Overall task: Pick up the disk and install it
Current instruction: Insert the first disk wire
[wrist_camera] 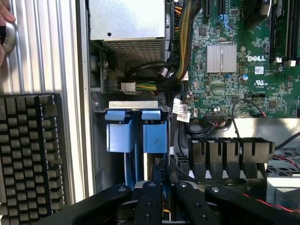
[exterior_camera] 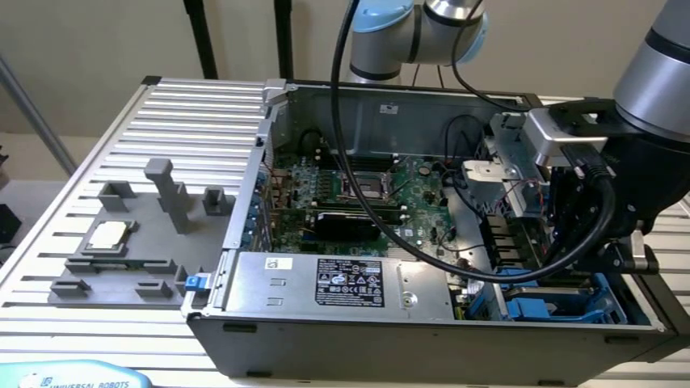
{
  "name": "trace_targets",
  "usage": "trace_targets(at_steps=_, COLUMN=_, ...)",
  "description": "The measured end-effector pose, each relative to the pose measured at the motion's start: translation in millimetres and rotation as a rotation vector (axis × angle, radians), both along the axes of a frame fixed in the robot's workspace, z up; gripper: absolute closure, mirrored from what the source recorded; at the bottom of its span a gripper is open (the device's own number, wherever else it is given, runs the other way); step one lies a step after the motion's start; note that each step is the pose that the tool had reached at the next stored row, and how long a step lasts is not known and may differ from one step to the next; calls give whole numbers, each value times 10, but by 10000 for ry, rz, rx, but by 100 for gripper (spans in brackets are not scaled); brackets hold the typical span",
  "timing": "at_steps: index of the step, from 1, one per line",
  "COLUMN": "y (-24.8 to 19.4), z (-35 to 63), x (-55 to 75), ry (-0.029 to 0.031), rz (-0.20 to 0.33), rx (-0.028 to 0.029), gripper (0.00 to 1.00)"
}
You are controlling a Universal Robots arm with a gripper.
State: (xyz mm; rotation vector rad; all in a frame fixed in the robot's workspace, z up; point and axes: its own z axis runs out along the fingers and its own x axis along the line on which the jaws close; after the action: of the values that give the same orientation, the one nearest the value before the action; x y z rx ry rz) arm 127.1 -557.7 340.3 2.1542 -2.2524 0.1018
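The disk's bright blue carrier [wrist_camera: 136, 131] sits in the drive bay at the corner of the open computer case, its two blue tabs showing side by side. The disk's metal face is hidden. In the exterior view the blue carrier [exterior_camera: 550, 309] lies low in the bay at the case's front right, under the arm's wrist. My gripper [wrist_camera: 163, 185] hangs just over the carrier's near end. Its black fingers [wrist_camera: 147, 197] stand close together, nearly shut, most likely with something thin held between them.
The motherboard [exterior_camera: 356, 194] fills the case, with the grey power-supply box [exterior_camera: 334, 283] along its front. A small silver CPU chip [exterior_camera: 108, 234] rests on the grey fixture to the exterior view's left. A black keyboard [wrist_camera: 30, 150] and a person's hand [wrist_camera: 4, 28] lie beside the case.
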Motion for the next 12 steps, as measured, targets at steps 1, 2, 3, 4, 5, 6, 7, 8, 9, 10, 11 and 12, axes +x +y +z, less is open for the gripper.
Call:
trace_targets(at_steps=1, y=0, z=0, x=0, ry=0, rz=0, rx=-1, gripper=84)
trace_targets(at_steps=2, y=0, z=4, x=0, ry=0, rz=0, rx=1, gripper=84)
trace_targets(at_steps=3, y=0, z=7, x=0, ry=-1, rz=0, rx=4, gripper=84)
trace_targets(at_steps=4, y=0, z=12, x=0, ry=0, rz=0, rx=5, gripper=84)
trace_targets(at_steps=5, y=0, z=19, x=0, ry=0, rz=0, rx=2, gripper=84)
trace_targets(at_steps=6, y=0, z=28, x=0, ry=0, rz=0, rx=0, gripper=84)
trace_targets(at_steps=7, y=0, z=33, x=0, ry=0, rz=0, rx=0, gripper=84)
trace_targets(at_steps=8, y=0, z=35, x=0, ry=0, rz=0, rx=1, gripper=84)
trace_targets(at_steps=9, y=0, z=35, x=0, ry=0, rz=0, rx=1, gripper=84)
trace_targets(at_steps=10, y=0, z=35, x=0, ry=0, rz=0, rx=1, gripper=84)
trace_targets(at_steps=11, y=0, z=34, x=0, ry=0, rz=0, rx=-1, gripper=84)
trace_targets(at_steps=12, y=-1, z=31, x=0, ry=0, rz=0, rx=-2, gripper=84)
